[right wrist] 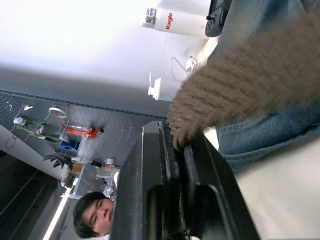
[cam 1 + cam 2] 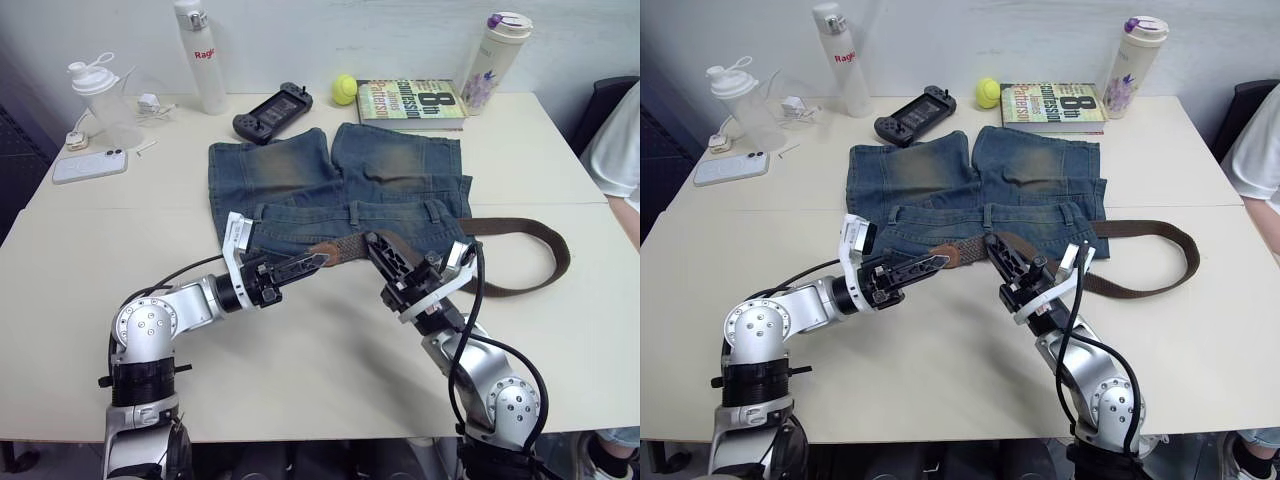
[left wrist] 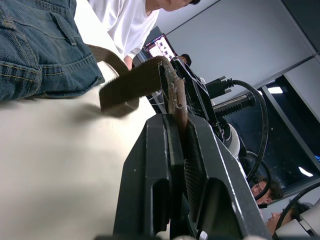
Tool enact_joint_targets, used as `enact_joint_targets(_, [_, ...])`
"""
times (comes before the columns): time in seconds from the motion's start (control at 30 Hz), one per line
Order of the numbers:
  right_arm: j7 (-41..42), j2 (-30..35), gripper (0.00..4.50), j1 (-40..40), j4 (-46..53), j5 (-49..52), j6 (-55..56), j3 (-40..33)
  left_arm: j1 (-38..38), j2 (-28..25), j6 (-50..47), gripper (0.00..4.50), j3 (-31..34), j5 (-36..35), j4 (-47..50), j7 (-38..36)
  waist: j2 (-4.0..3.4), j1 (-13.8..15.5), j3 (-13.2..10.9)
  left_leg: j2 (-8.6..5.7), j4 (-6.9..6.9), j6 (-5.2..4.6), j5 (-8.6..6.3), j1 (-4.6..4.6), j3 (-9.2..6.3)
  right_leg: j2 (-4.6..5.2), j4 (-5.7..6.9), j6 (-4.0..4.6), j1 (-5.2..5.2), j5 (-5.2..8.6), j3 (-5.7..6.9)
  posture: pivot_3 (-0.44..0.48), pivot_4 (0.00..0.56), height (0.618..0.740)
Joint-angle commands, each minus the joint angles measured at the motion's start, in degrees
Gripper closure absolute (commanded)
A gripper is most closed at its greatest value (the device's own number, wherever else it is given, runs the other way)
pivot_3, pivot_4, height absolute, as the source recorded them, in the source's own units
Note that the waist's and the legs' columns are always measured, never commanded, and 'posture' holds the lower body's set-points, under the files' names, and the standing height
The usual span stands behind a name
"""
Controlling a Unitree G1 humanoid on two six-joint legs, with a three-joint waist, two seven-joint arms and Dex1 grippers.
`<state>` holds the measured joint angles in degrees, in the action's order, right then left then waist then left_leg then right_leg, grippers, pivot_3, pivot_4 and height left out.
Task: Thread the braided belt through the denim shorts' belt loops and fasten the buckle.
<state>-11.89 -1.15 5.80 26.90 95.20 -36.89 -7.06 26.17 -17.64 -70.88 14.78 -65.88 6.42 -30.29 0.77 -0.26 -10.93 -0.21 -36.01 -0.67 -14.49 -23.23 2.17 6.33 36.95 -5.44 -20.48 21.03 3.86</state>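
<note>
So you're early in the job: the belt [image 2: 520,262] doesn't look to be through any loop yet, as far as these views show, and the buckle isn't fastened; I can't make it out anywhere. The shorts [image 2: 340,190] lie flat mid-table, waistband toward you, legs toward the far edge. Your left gripper [image 2: 318,262] is clamped on the belt's leathery tip, and your right gripper [image 2: 375,245] pinches the strap just beside it, both raised just in front of the waistband. That held stretch runs left to right along the waistband, tip pointing to your left; the rest trails right in a flat loop on the table. All the threading is still ahead of you.
</note>
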Motion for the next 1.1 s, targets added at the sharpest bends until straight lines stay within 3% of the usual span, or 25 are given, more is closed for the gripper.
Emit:
enact_joint_targets(0.03, [1.34, 0.63, 4.48, 0.03, 2.52, 1.53, 1.67, 0.4, -0.14, -1.01, 0.5, 4.5, -0.2, -1.62, 2.66, -0.9, 0.0, 0.0, 0.0, 0.0, 0.0, 0.0, 0.0, 0.0, 0.0, 0.0, 0.0, 0.0, 0.0, 0.0, 0.0, 0.0, 0.15, 0.74])
enact_joint_targets(0.13, [1.61, 1.29, 4.48, 0.14, 2.56, 1.21, 2.21, 0.7, -0.12, -1.7, 1.71, 4.5, -0.97, -0.19, 2.71, -1.14, 0.0, 0.03, 0.0, 0.0, -0.01, 0.0, 0.0, 0.0, 0.0, 0.0, 0.0, 0.0, 0.0, 0.0, -0.01, 0.0, 0.15, 0.74])
enact_joint_targets(0.27, [1.77, 1.76, 4.5, 0.35, 2.84, 0.8, 4.09, -0.45, 0.3, -6.8, 6.41, 2.81, -6.73, 6.38, 4.6, -7.19, 0.0, 0.0, 0.0, 0.0, 0.0, 0.0, 0.0, -0.01, 0.01, 0.0, -0.02, 0.0, -0.02, 0.0, -0.01, 0.0, 0.15, 0.74])
enact_joint_targets(0.33, [1.65, 1.93, 4.5, 0.07, 2.66, 0.26, 6.23, -2.36, 1.57, -12.22, 13.39, 1.84, -11.36, 13.09, 2.63, -15.89, 0.0, -0.01, 0.0, 0.0, 0.03, 0.0, 0.0, 0.0, 0.04, -0.01, -0.02, 0.0, -0.02, 0.0, -0.03, 0.0, 0.15, 0.74])
enact_joint_targets(0.4, [1.71, 2.44, 4.5, -0.32, 2.76, -0.51, 8.62, -4.73, 3.94, -16.69, 24.1, 1.84, -16.99, 22.65, -1.82, -23.68, -0.01, 0.1, 0.0, 0.0, 0.05, 0.01, 0.0, -0.01, 0.09, -0.02, -0.04, 0.01, -0.09, 0.0, -0.05, 0.0, 0.15, 0.74])
enact_joint_targets(0.47, [1.8, 3.11, 4.5, -0.67, 3.13, -0.28, 9.75, -5.99, 6.28, -18.02, 34.65, 1.84, -22.07, 31.84, -6.54, -26.66, -0.01, 0.4, 0.0, -0.05, 0.06, 0.01, 0.0, -0.02, 0.12, -0.04, -0.12, 0.01, -0.11, 0.01, -0.05, 0.0, 0.15, 0.74])
enact_joint_targets(0.53, [2.81, 3.91, 4.5, -1.09, 4.34, 0.94, 10.81, -7.49, 11.19, -16.25, 51.69, 1.84, -28.86, 46.74, -15.71, -22.82, -0.01, 0.63, 0.0, -0.06, 0.07, -0.06, -0.04, -0.02, 0.15, 0.0, -0.26, 0.01, -0.09, 0.0, -0.11, 0.0, 0.15, 0.74])
enact_joint_targets(0.63, [4.21, 4.69, 4.5, -1.39, 5.6, 1.92, 11.48, -8.19, 17.76, -12.71, 69.2, 1.84, -35.15, 61.21, -28.93, -17.69, 0.0, 0.99, 0.0, -0.07, 0.06, -0.13, -0.08, -0.07, 0.19, 0.04, -0.38, -0.03, -0.09, -0.02, -0.12, 0.0, 0.15, 0.74])
enact_joint_targets(0.83, [4.3, 5.49, 4.5, -1.68, 6.31, 2.18, 12.32, -7.43, 25.01, -7.57, 82.22, 1.84, -39.21, 72.88, -48.16, -13.01, 0.02, 0.38, 0.0, -0.01, 0.04, -0.21, -0.13, -0.11, 0.34, 0.05, -0.09, -0.08, -0.16, -0.04, -0.1, 0.0, 0.15, 0.74])
enact_joint_targets(0.93, [4.24, 5.4, 4.5, -1.9, 6.81, 2.0, 12.86, -6.81, 27.09, -4.89, 84.08, 2.59, -36.76, 71.97, -51.72, -13.3, 0.04, 0.53, 0.01, -0.02, -0.08, -0.24, -0.13, -0.07, 0.34, 0.1, 0.0, -0.1, -0.1, -0.06, -0.1, 0.0, 0.15, 0.74])
enact_joint_targets(1.07, [4.1, 5.51, 4.5, -2.31, 7.2, 1.84, 13.08, -6.46, 26.59, -4.61, 86.13, 4.44, -34.99, 71.63, -51.7, -15.41, 0.04, 0.51, 0.01, -0.04, -0.11, -0.31, -0.15, -0.08, 0.33, 0.14, 0.0, -0.15, -0.1, -0.08, -0.11, 0.0, 0.15, 0.74])
enact_joint_targets(1.1, [4.01, 5.46, 4.5, -2.35, 7.22, 1.81, 13.15, -6.4, 26.35, -4.76, 86.44, 4.44, -34.8, 71.75, -51.55, -15.88, 0.04, 0.46, 0.01, -0.04, -0.1, -0.31, -0.15, -0.08, 0.33, 0.13, -0.01, -0.15, -0.1, -0.08, -0.1, 0.0, 0.15, 0.74])
